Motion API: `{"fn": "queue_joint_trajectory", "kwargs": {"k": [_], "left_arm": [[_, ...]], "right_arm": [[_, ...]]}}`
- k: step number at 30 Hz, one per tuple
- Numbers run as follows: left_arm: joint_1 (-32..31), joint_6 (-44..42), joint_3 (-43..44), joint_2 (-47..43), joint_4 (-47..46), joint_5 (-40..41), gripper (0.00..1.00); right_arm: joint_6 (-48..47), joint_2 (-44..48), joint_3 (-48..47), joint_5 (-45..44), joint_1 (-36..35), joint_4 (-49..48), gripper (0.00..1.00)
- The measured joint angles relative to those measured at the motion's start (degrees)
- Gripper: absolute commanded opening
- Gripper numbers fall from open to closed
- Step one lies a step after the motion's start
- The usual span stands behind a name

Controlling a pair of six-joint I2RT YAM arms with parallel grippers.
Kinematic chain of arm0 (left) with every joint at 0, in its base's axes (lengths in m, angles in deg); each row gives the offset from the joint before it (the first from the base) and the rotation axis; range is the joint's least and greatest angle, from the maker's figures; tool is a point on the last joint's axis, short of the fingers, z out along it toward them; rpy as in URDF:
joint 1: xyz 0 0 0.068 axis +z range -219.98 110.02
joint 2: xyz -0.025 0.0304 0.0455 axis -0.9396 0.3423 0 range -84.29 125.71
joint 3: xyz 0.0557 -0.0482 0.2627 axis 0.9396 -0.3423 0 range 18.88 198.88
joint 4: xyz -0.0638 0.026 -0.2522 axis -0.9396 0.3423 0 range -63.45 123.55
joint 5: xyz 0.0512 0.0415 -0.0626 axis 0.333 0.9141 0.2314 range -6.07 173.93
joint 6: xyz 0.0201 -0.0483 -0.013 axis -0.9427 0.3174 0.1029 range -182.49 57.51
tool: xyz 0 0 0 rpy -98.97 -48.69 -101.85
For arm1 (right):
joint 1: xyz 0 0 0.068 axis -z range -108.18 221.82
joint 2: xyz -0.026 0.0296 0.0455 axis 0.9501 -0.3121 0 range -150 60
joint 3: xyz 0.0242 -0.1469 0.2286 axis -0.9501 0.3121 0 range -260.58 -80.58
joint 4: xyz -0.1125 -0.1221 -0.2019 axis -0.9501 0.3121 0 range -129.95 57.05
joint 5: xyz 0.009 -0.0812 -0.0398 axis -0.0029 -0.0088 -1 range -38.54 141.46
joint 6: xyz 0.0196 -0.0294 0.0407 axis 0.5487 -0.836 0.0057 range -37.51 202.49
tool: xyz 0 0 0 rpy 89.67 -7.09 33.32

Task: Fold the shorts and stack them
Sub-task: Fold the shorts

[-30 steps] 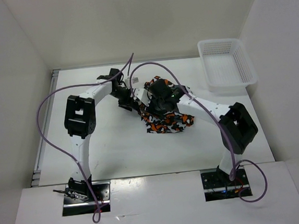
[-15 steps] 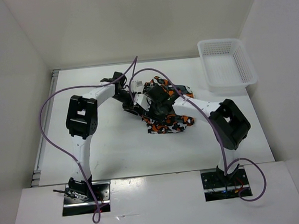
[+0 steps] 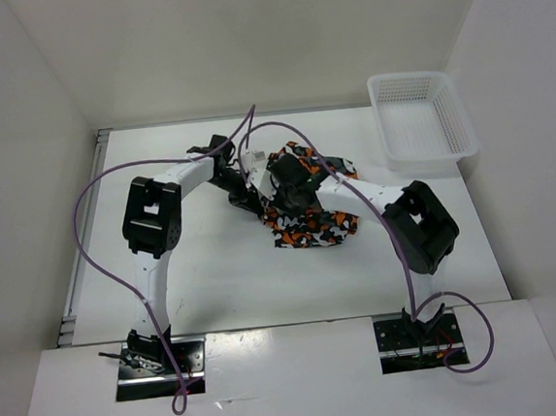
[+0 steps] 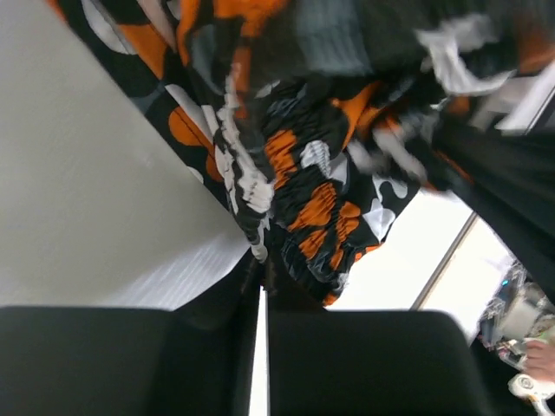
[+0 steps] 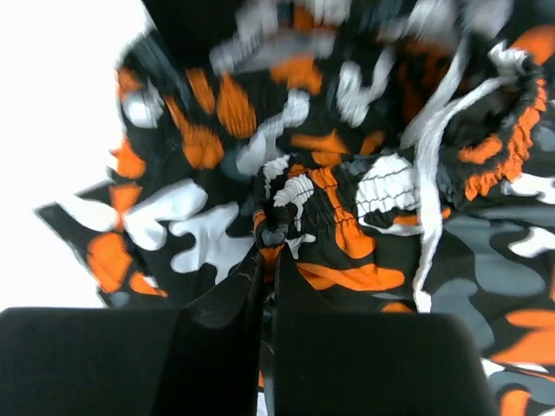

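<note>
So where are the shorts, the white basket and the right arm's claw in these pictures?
shorts [image 3: 311, 228], top view, on the printed fabric lying nearest the arm bases.
white mesh basket [image 3: 416, 118], top view, on its bare mesh floor.
right gripper [image 5: 266, 247], right wrist view, where its closed fingertips pinch the shorts.

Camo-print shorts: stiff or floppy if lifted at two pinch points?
Probably floppy: the orange, grey, white and black blotch-print fabric shorts lie crumpled, so they should sag between the left gripper and right gripper. Likely light: the cloth looks thin. The white drawstring lies loose and may dangle or snag.
</note>
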Motion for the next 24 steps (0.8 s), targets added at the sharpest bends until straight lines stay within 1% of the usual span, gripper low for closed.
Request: {"fn": "queue_joint_trajectory", "kwargs": {"k": [2, 4, 8, 11, 15, 17, 18, 19, 21, 22, 23, 24], "left_arm": [[0.0, 0.0, 0.0, 0.0, -0.2, -0.5, 0.02], [0.0, 0.0, -0.1, 0.0, -0.3, -1.3, 0.02], [0.0, 0.0, -0.3, 0.0, -0.3, -3.0, 0.02], [0.1, 0.0, -0.9, 0.0, -0.5, -3.7, 0.02], [0.6, 0.0, -2.1, 0.0, -0.8, -4.3, 0.02], [0.7, 0.0, -2.5, 0.0, -0.9, -4.5, 0.05], [0.9, 0.0, -2.5, 0.0, -0.9, -4.6, 0.09], [1.0, 0.0, -2.5, 0.0, -0.9, -4.7, 0.20], [1.3, 0.2, -2.7, 0.0, -1.2, -5.0, 0.43], [1.5, -0.1, -2.8, 0.0, -1.3, -5.1, 0.49], [1.7, -0.1, -3.0, 0.0, -1.4, -5.0, 0.56], [2.1, 0.1, -3.1, 0.0, -1.2, -5.0, 0.59]], "right_arm": [[0.6, 0.0, -3.8, 2.8, 0.0, 2.2, 0.00], [1.1, 0.5, -7.1, 7.5, 0.0, 3.2, 0.00], [3.2, 2.6, -9.3, 15.3, -0.4, 3.8, 0.00], [3.7, 1.7, -9.2, 17.3, -0.9, 4.0, 0.00], [2.7, -0.7, -8.7, 17.5, -1.0, 4.8, 0.00], [2.3, -1.7, -8.5, 17.6, -1.0, 5.3, 0.00], [2.1, -1.9, -8.2, 17.5, -1.1, 5.3, 0.05], [2.0, -2.0, -7.6, 17.4, -1.2, 5.3, 0.20], [1.7, -2.0, -6.8, 17.2, -1.7, 5.6, 0.31], [1.7, -2.0, -6.8, 17.2, -2.0, 5.7, 0.42], [1.7, -2.0, -6.7, 17.2, -2.3, 5.8, 0.45], [1.6, -2.0, -6.8, 17.3, -2.7, 5.8, 0.48]]}}
